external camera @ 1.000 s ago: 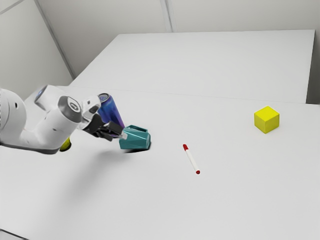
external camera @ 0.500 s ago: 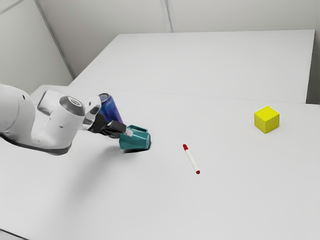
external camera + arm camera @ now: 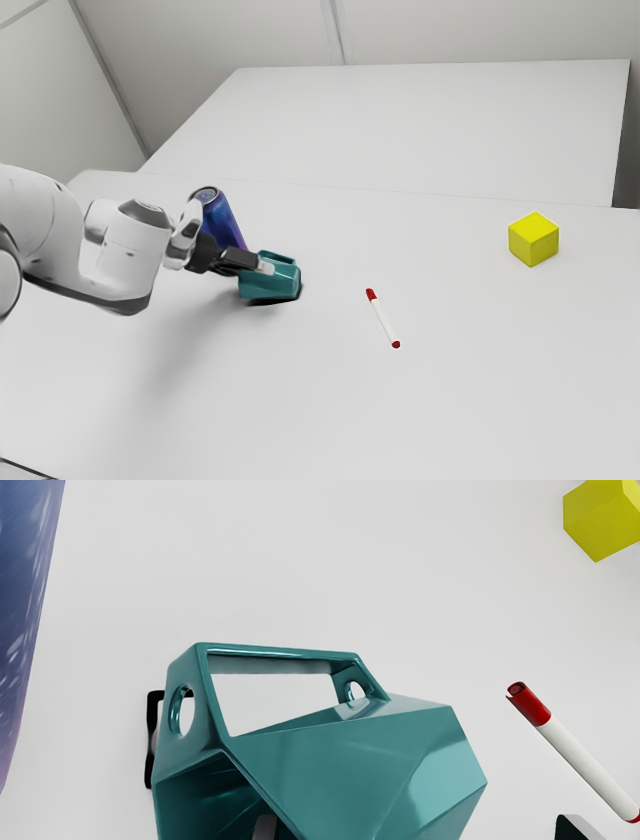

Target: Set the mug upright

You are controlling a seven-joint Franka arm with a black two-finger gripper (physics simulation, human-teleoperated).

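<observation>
Exterior view: black gripper [image 3: 264, 267] has edged toward the view's right, its tips now over the glossy, faceted teal mug [image 3: 270, 287], lying sideways on a smooth white table [image 3: 480, 400] near a blue-purple can [image 3: 222, 220]. Wrist view: fingers [image 3: 265, 828] spread wide, one at the mug's hollow mouth [image 3: 210, 790]; angular handle [image 3: 282, 650], red-ended white marker [image 3: 580, 760], yellow cube [image 3: 600, 522].

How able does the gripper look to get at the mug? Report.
Probably yes: the open gripper is right at the mug, which lies on its side, and nothing seems to stand between them.
</observation>
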